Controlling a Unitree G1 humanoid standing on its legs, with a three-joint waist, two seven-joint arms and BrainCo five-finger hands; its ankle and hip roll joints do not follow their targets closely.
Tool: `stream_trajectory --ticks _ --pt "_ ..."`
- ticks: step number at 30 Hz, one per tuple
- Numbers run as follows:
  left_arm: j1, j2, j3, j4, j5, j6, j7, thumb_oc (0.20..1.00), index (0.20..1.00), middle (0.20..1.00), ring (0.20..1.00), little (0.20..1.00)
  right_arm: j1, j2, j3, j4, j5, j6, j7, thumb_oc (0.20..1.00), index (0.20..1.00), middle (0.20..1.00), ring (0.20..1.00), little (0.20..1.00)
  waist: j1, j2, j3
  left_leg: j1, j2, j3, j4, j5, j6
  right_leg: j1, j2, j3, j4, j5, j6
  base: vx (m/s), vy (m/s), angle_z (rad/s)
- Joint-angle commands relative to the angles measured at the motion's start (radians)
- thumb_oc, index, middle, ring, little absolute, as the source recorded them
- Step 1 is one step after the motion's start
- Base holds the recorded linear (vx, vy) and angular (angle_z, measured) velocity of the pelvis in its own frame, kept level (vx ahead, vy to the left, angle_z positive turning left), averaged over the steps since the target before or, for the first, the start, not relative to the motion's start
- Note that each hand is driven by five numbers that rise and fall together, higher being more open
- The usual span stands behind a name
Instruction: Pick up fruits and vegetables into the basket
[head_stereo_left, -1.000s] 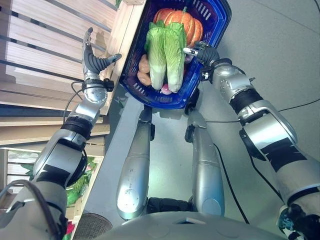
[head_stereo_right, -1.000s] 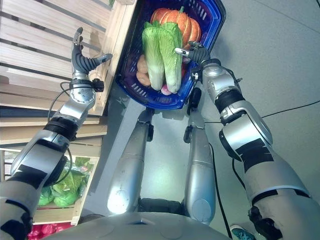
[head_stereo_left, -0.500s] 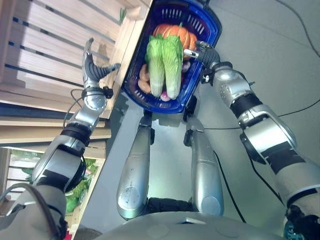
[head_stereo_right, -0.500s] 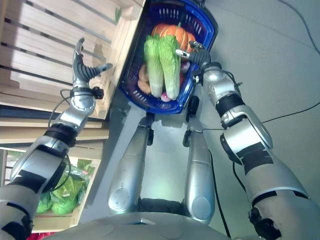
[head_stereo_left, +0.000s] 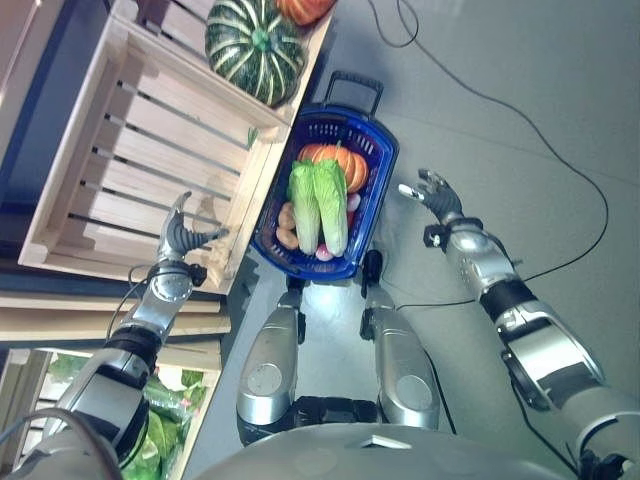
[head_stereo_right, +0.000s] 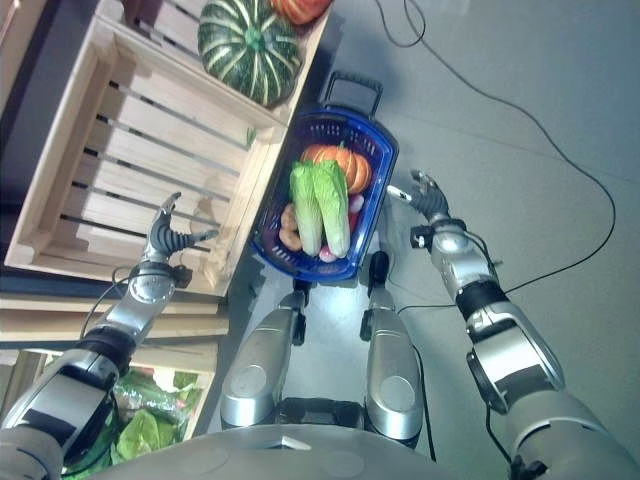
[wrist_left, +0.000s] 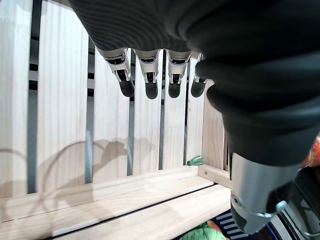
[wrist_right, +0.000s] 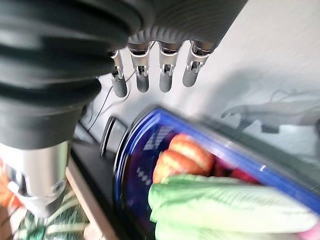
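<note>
A blue basket (head_stereo_left: 386, 172) with a black handle (head_stereo_left: 357, 84) stands on the grey floor beside a wooden crate (head_stereo_left: 150, 165). In it lie two green cabbages (head_stereo_left: 318, 208), an orange pumpkin (head_stereo_left: 338, 164) and brownish tubers (head_stereo_left: 286, 226). My right hand (head_stereo_left: 434, 192) is open over the floor, a little to the right of the basket and apart from it. Its wrist view has straight fingers (wrist_right: 165, 75) above the basket's rim (wrist_right: 225, 145) and the cabbages (wrist_right: 225, 210). My left hand (head_stereo_left: 181, 236) is open over the crate's near edge, fingers (wrist_left: 150, 85) straight above the slats.
A green striped pumpkin (head_stereo_left: 256, 42) and an orange one (head_stereo_left: 305, 8) lie in the neighbouring crate beyond. Leafy greens (head_stereo_left: 160, 440) lie on a lower shelf at my left. Grey floor stretches to the right of the basket.
The camera has pulled back, so the whole scene looks smaller. My right hand has come away from the basket's right rim and now hovers to its right. The left hand stays open by the crate.
</note>
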Motion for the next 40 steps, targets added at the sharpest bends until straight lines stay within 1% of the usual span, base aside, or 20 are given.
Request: stream_trajectory --ticks 1,3,4,5,7,9,13,14,16,21,25,30,33,38,40 --pt "0.104 -0.062 0.023 0.107 0.034 -0.059 -0.083 1.000 1.000 1.000 1.000 1.000 0.172 -0.012 -0.031 0.046 -0.044 -0.061 0.030 1.000 1.000 1.000 1.000 1.000 -0.025 0.031 -0.261 -0.035 -0.045 -0.002 -0.040 -0.040 0.003 0.057 -0.003 -0.046 0.038 -0.137 0.076 0.17 -0.006 -0.01" --pt "0.158 -0.084 0.028 0.142 0.056 -0.075 -0.125 1.000 1.000 1.000 1.000 1.000 0.242 0.000 -0.060 0.088 -0.066 -0.053 0.038 1.000 1.000 1.000 1.000 1.000 -0.028 0.030 -0.305 0.003 -0.040 0.003 -0.054 -0.047 0.006 0.093 -0.002 -0.043 0.019 -0.135 0.080 0.17 -0.011 -0.04" --pt "0.168 -0.091 0.028 0.153 0.056 -0.076 -0.136 1.000 1.000 1.000 1.000 1.000 0.252 0.004 -0.065 0.101 -0.070 -0.045 0.040 1.000 1.000 1.000 1.000 1.000 -0.029 0.030 -0.314 0.013 -0.038 0.004 -0.058 -0.049 0.006 0.101 -0.001 -0.043 0.015 -0.134 0.081 0.14 -0.010 -0.06" --pt "0.193 -0.111 0.035 0.181 0.057 -0.074 -0.170 1.000 1.000 1.000 1.000 1.000 0.279 0.019 -0.081 0.142 -0.095 -0.038 0.050 1.000 1.000 1.000 1.000 1.000 -0.032 0.029 -0.339 0.032 -0.035 0.008 -0.068 -0.051 0.007 0.118 0.000 -0.040 0.005 -0.133 0.083 0.14 -0.010 -0.09" --pt "0.223 -0.145 0.039 0.236 0.079 -0.074 -0.203 1.000 1.000 1.000 1.000 1.000 0.321 0.046 -0.100 0.219 -0.130 -0.036 0.062 1.000 1.000 1.000 1.000 1.000 -0.034 0.025 -0.378 0.066 -0.029 0.013 -0.085 -0.055 0.008 0.148 0.001 -0.039 -0.012 -0.132 0.087 0.16 -0.017 -0.20" --pt "0.237 -0.164 0.043 0.279 0.092 -0.066 -0.241 1.000 1.000 1.000 1.000 1.000 0.339 0.066 -0.117 0.268 -0.119 -0.018 0.074 1.000 1.000 1.000 1.000 1.000 -0.036 0.021 -0.399 0.086 -0.026 0.017 -0.093 -0.061 0.009 0.167 0.002 -0.039 -0.024 -0.132 0.089 0.10 -0.019 -0.13" --pt "0.259 -0.200 0.044 0.380 0.105 -0.075 -0.296 1.000 1.000 1.000 1.000 1.000 0.376 0.096 -0.153 0.377 -0.144 0.006 0.113 1.000 1.000 1.000 1.000 1.000 -0.046 0.011 -0.428 0.118 -0.018 0.037 -0.095 -0.081 0.011 0.196 0.001 -0.032 -0.037 -0.137 0.094 0.06 -0.009 -0.04" --pt "0.265 -0.208 0.044 0.403 0.107 -0.074 -0.310 1.000 1.000 1.000 1.000 1.000 0.384 0.102 -0.158 0.399 -0.158 0.016 0.120 1.000 1.000 1.000 1.000 1.000 -0.049 0.009 -0.432 0.124 -0.016 0.042 -0.094 -0.086 0.012 0.200 0.001 -0.029 -0.036 -0.138 0.095 0.05 -0.005 -0.07" --pt "0.273 -0.221 0.046 0.427 0.096 -0.048 -0.347 1.000 1.000 1.000 1.000 1.000 0.397 0.113 -0.162 0.426 -0.179 0.040 0.130 1.000 1.000 1.000 1.000 1.000 -0.055 0.006 -0.438 0.134 -0.013 0.051 -0.092 -0.095 0.014 0.204 0.002 -0.026 -0.033 -0.144 0.094 0.02 -0.003 -0.14" --pt "0.278 -0.238 0.052 0.460 0.107 -0.018 -0.361 1.000 1.000 1.000 1.000 1.000 0.416 0.130 -0.163 0.482 -0.230 0.094 0.141 1.000 1.000 1.000 1.000 1.000 -0.062 0.003 -0.446 0.155 -0.010 0.056 -0.093 -0.109 0.021 0.219 0.006 -0.020 -0.029 -0.155 0.092 0.01 -0.002 -0.13" --pt "0.276 -0.246 0.055 0.470 0.087 0.006 -0.368 1.000 1.000 1.000 1.000 1.000 0.424 0.132 -0.174 0.514 -0.209 0.131 0.147 1.000 1.000 1.000 1.000 1.000 -0.062 0.003 -0.453 0.167 -0.010 0.051 -0.098 -0.114 0.022 0.232 0.006 -0.019 -0.044 -0.151 0.092 0.00 0.001 -0.02" --pt "0.280 -0.248 0.068 0.485 0.080 0.029 -0.376 1.000 1.000 1.000 1.000 1.000 0.433 0.137 -0.193 0.532 -0.188 0.150 0.162 1.000 1.000 1.000 1.000 1.000 -0.065 0.004 -0.461 0.172 -0.007 0.050 -0.105 -0.115 0.019 0.237 0.005 -0.017 -0.053 -0.147 0.096 0.00 0.000 -0.01" --pt "0.281 -0.251 0.075 0.498 0.075 0.057 -0.377 1.000 1.000 1.000 1.000 1.000 0.439 0.140 -0.198 0.550 -0.187 0.167 0.182 1.000 1.000 1.000 1.000 1.000 -0.069 0.006 -0.468 0.172 -0.007 0.048 -0.110 -0.114 0.019 0.237 0.006 -0.015 -0.056 -0.148 0.095 -0.01 0.003 0.00" --pt "0.278 -0.253 0.077 0.504 0.059 0.075 -0.398 1.000 1.000 1.000 1.000 1.000 0.439 0.136 -0.199 0.566 -0.200 0.184 0.194 1.000 1.000 1.000 1.000 1.000 -0.071 0.008 -0.472 0.172 -0.007 0.046 -0.110 -0.115 0.020 0.238 0.007 -0.014 -0.057 -0.149 0.093 0.00 0.000 0.00" --pt "0.277 -0.254 0.075 0.502 0.073 0.077 -0.403 1.000 1.000 1.000 1.000 1.000 0.438 0.137 -0.199 0.567 -0.198 0.188 0.194 1.000 1.000 1.000 1.000 1.000 -0.069 0.006 -0.474 0.172 -0.007 0.045 -0.110 -0.116 0.020 0.240 0.008 -0.015 -0.059 -0.149 0.093 0.00 0.000 0.00"
